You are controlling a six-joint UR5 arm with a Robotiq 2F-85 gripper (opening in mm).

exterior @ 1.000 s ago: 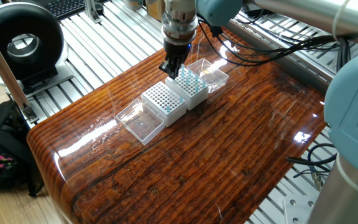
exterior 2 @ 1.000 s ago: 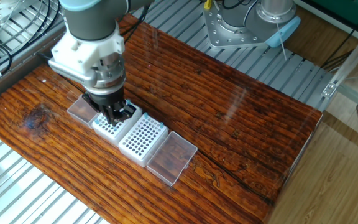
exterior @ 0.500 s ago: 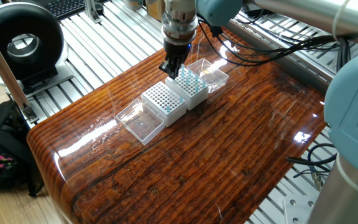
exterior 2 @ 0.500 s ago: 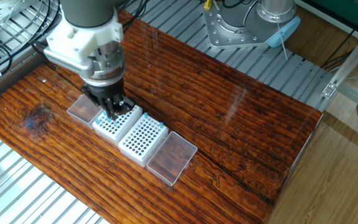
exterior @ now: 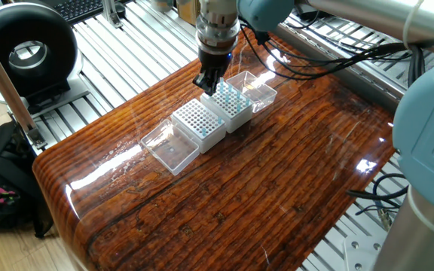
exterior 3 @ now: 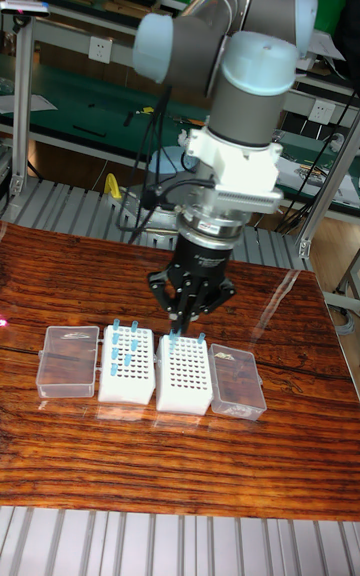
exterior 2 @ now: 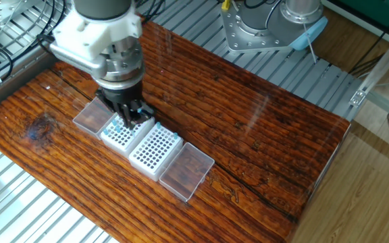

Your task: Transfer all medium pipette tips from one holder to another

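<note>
- Tool [exterior 3: 186,324]: fingers drawn together to a point, hanging clear above the two racks near where they abut. Whether a tip is pinched between them is too small to confirm.
- Medium pipette tips [exterior 3: 122,348]: most stand scattered in the fuller holder [exterior 3: 127,388]. A short row stands along one edge of the sparser holder [exterior 3: 184,394].
- Judgement: the holders sit touching side by side so each carry is short. Filling begins at an edge row, which keeps the fingers clear of seated tips.
- Two clear lids [exterior 3: 68,361] lie at the outer ends on the tabletop [exterior 3: 180,466], out of the tool's way.
- Against the earlier frame: the tool has lifted slightly and shifted toward the sparser holder. Holders and lids are unmoved.
</note>
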